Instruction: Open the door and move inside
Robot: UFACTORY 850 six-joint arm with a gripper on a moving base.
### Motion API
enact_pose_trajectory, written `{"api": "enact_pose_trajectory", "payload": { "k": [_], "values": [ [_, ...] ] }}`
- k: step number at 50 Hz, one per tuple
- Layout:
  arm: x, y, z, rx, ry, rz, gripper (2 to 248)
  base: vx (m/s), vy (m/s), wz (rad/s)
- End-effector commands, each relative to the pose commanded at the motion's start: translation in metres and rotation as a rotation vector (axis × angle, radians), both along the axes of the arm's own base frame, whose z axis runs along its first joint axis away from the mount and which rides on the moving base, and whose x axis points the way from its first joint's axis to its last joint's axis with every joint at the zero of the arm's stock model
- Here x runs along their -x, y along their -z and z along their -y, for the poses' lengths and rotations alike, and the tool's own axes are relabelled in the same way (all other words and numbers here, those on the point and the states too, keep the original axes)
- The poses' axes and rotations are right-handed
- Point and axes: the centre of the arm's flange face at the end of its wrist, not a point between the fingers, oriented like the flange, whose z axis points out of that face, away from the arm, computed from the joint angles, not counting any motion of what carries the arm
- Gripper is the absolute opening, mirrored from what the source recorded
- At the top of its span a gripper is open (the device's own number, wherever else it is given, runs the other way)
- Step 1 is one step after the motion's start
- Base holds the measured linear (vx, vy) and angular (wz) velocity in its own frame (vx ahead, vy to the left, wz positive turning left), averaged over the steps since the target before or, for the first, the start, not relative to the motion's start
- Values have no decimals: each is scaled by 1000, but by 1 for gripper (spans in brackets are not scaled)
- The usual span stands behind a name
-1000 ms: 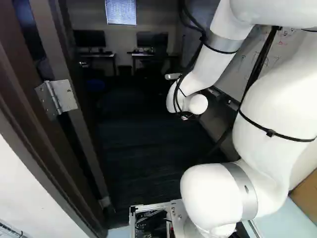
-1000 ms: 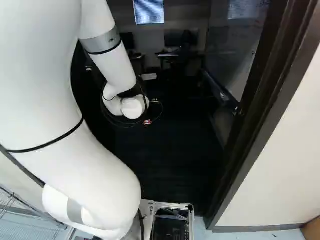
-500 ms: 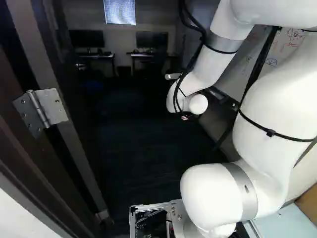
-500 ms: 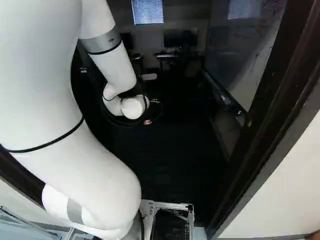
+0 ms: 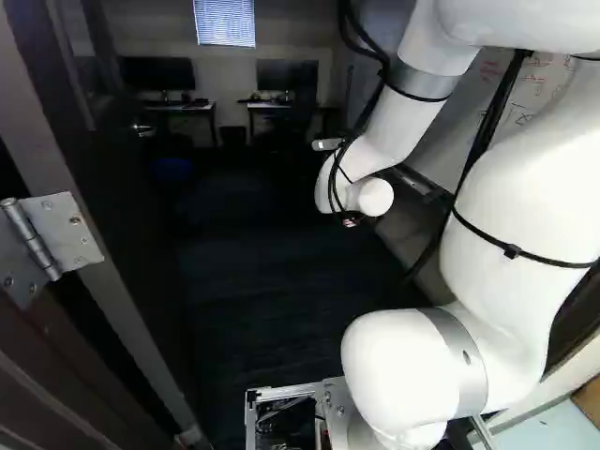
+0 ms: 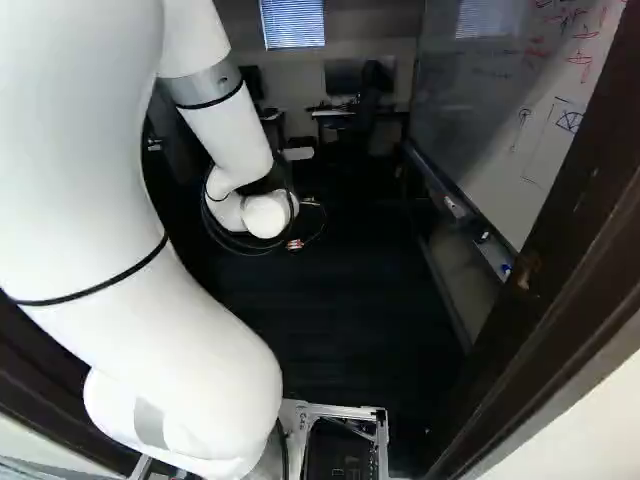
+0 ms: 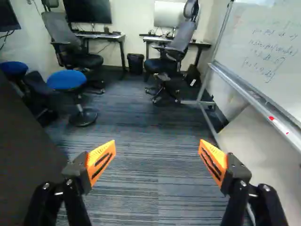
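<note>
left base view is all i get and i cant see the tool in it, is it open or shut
Observer: Open. In the wrist view the tool has its orange pads wide apart, with nothing gripped between them.
Operator: ok, there's a dim blue patch ahead on my side, are there stools in there
Observer: Yes, the wrist view shows two stools with blue seats.

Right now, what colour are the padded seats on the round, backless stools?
Blue: both padded seats show best in the wrist view.
</note>
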Motion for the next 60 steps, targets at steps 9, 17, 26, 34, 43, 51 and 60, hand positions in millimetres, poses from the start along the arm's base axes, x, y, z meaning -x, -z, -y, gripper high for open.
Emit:
{"api": "enact_pose_trajectory", "payload": {
  "k": [9,17,26,34,43,51,60],
  "values": [
    [0,0,0,0,0,0,247,124,1,9],
    [0,0,0,0,0,0,247,83,-8,-11],
    [0,0,0,0,0,0,247,73,10,-13],
    [0,0,0,0,0,0,247,105,6,-8],
    [0,0,0,0,0,0,247,128,7,-1],
    [0,0,0,0,0,0,247,138,8,-5],
    [0,0,0,0,0,0,247,147,5,-5]
  ]
}}
